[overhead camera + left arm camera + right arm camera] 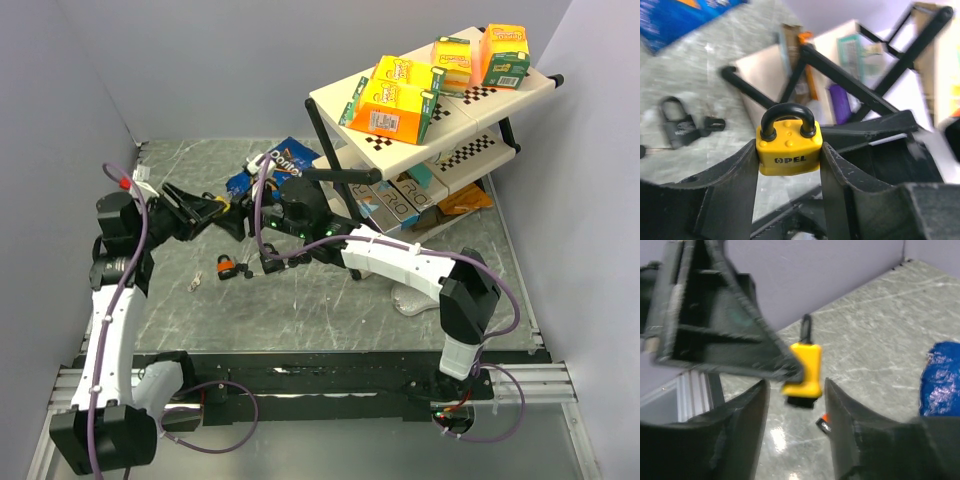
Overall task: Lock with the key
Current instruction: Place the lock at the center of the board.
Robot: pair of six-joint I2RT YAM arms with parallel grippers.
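The padlock (789, 150) has a glossy yellow plastic shell with small raised bumps, and its black shackle is smooth with a soft shine. On either side of the padlock, the fingers (735, 190) of the left gripper (789, 162) are matt black plastic with a rough, grainy face. Under the padlock, the table (300, 310) looks like grey veined stone, smooth and faintly shiny. Near the padlock, a second lock (677, 125) is dull black. Beyond the padlock, the blue bag (283, 162) is glossy foil, and the shelf (325, 100) is smooth cream plastic.
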